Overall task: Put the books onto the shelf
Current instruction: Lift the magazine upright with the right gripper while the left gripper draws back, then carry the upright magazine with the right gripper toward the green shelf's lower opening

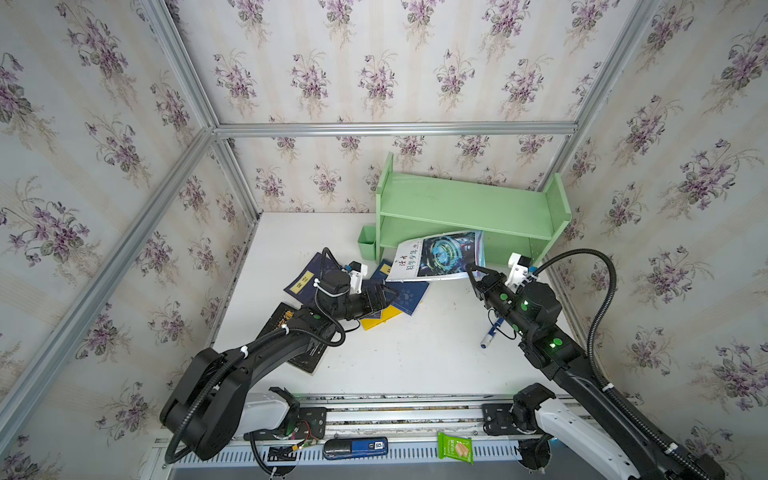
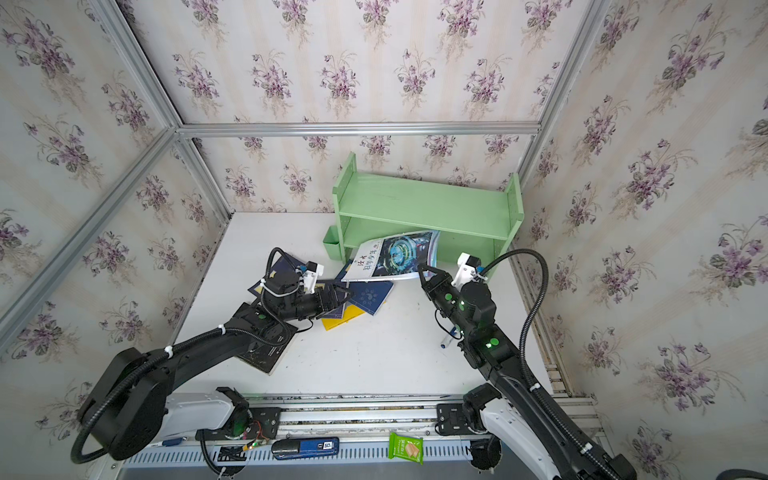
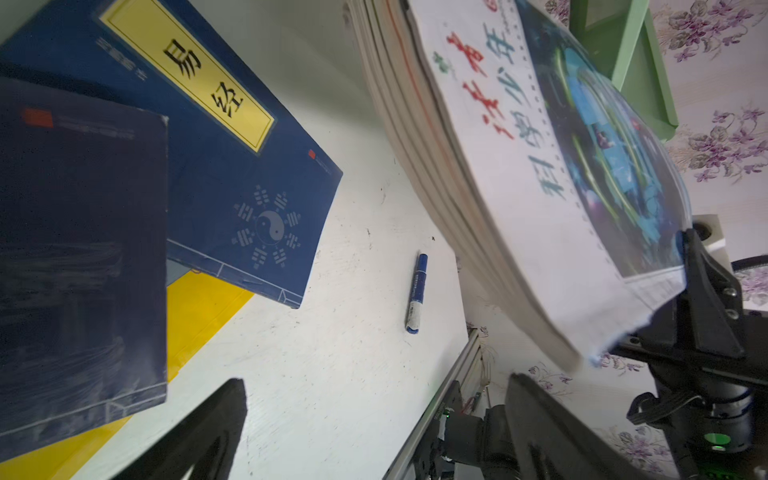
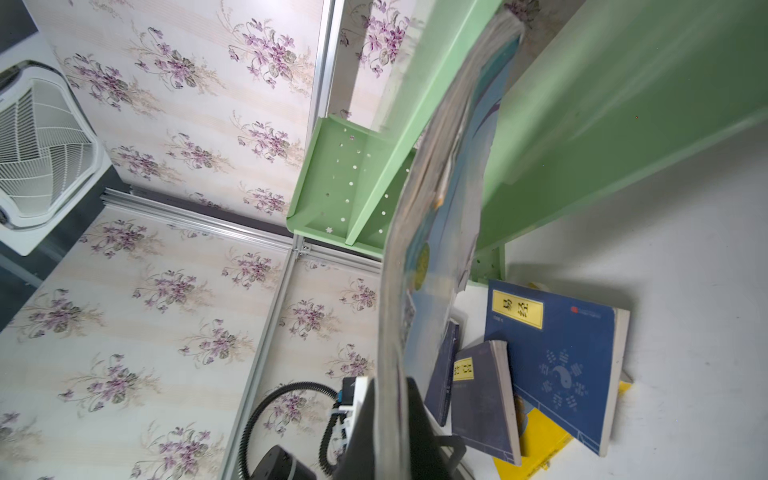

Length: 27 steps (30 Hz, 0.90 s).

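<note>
Right pincer (image 1: 475,269) clamped on a corner of the magazine (image 1: 440,254), which is raised in front of the shelf (image 1: 465,203)

The magazine slopes away from the right pincer's closed jaws, sagging, and its far edge is at the mouth of the shelf's lower tier; I cannot tell if they touch. The left pincer (image 1: 392,296) has its jaws spread wide with nothing between them, low over a navy book (image 1: 411,299) that lies on a yellow book (image 1: 376,322). Another navy book (image 1: 303,282) lies behind its wrist, and a black book (image 1: 309,357) lies under that arm. A marker pen (image 1: 490,334) lies on the table (image 1: 395,361) beneath the right arm
</note>
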Available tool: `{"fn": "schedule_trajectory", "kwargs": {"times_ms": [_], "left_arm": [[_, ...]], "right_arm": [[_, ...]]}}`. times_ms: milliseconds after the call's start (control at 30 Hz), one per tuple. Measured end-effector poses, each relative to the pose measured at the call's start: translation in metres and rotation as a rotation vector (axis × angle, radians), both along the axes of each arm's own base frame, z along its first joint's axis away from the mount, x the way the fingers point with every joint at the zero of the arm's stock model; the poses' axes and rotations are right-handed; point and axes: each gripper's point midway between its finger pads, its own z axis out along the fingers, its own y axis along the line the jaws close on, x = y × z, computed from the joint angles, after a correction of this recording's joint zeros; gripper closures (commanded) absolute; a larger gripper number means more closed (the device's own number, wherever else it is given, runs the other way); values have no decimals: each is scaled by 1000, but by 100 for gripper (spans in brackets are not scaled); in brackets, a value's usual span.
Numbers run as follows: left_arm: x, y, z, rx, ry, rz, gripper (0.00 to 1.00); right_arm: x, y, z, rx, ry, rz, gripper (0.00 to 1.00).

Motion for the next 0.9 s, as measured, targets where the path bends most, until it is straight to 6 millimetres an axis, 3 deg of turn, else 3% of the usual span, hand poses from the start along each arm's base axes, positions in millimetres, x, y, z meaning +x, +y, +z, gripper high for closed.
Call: {"fn": "schedule_trajectory", "kwargs": {"times_ms": [233,500,600,733,900], "left_arm": [[3,-18,35,-211,2,-45,1],[-10,-7,72,-308,-58,-54,1],[-8,-4,72,-286,-50,-41,1],[6,5,57,-249,2,1,1],[25,6,45,-227,58,27,1]], "right_arm": [[-7,-7,9,16,-33,0,98],[-3,-20,4,-4,-37,-6,98],[2,-19,-5,-2,-19,6,98],[6,-14,-12,27,-5,34,98],[4,-12,-7,51,-38,55,98]]}}
